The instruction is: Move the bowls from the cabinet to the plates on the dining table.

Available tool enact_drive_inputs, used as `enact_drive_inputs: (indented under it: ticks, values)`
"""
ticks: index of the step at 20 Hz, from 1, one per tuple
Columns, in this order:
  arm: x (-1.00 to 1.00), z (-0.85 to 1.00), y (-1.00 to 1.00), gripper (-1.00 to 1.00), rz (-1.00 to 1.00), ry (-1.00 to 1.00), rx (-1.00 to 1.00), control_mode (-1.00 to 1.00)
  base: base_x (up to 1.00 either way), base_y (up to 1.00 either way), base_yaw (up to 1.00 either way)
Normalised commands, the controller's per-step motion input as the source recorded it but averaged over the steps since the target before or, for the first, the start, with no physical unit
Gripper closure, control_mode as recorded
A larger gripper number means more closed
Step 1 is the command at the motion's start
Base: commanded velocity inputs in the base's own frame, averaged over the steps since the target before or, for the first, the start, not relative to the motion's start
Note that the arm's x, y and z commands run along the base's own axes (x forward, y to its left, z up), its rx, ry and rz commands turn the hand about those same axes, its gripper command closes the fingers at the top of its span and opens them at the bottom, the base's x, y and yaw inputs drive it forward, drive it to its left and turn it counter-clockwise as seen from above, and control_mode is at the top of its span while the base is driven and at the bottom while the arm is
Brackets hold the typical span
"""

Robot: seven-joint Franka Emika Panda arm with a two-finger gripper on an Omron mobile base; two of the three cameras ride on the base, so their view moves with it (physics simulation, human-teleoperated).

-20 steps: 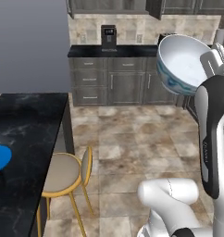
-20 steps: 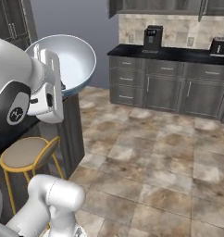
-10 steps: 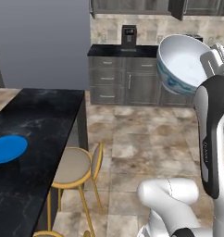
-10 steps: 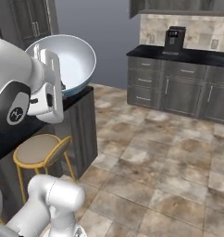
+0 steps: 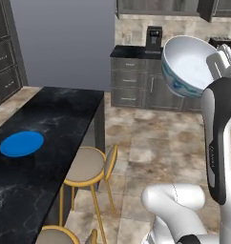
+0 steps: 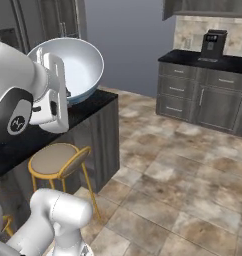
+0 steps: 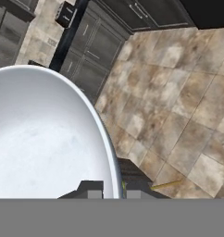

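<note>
Views have swung since 1 second ago: the base has turned, so the whole scene has slid right in the left base view and the table (image 5: 50, 119) now takes up much more of it, with a grey wall behind. Bowl and arm sit at the same spot in both base views, carried along with the base.

End effector (image 7: 115, 189) clenched on the rim of the white bowl (image 5: 189, 64), 1 fingertip inside the rim and 1 outside. Bowl held high and tipped on its side, its white inside facing the base cameras, blue pattern visible on the outside in the left base view. In the right base view the same bowl (image 6: 75, 67) hangs in front of the table's end, well above the top.

Blue plate (image 5: 22, 143) lies flat on the black marble top, near its left edge, well apart from the bowl. A sliver of white at the lower left edge of that view; cannot tell what it is.

2 round stools with yellow frames stand against the table's side, nearer one (image 5: 89, 167) just under the table edge.

Coffee machine (image 5: 154, 38) on the far worktop, grey drawer units (image 5: 136, 83) below it.
</note>
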Motion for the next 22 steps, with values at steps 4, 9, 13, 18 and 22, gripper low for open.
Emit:
enact_drive_inputs:
  ticks: [4, 9, 13, 18, 22]
  values:
    - [0.00, 0.00, 0.00, 1.00, 0.00, 0.00, 0.00, 1.00, 0.00, 0.05, 0.25]
    - [0.00, 0.00, 0.00, 1.00, 0.00, 0.00, 0.00, 1.00, 0.00, 0.07, 0.25]
    - [0.00, 0.00, 0.00, 1.00, 0.00, 0.00, 0.00, 1.00, 0.00, 0.08, 0.25]
    - [0.00, 0.00, 0.00, 1.00, 0.00, 0.00, 0.00, 1.00, 0.00, 0.10, 0.25]
    - [0.00, 0.00, 0.00, 1.00, 0.00, 0.00, 0.00, 1.00, 0.25, 0.11, 0.16]
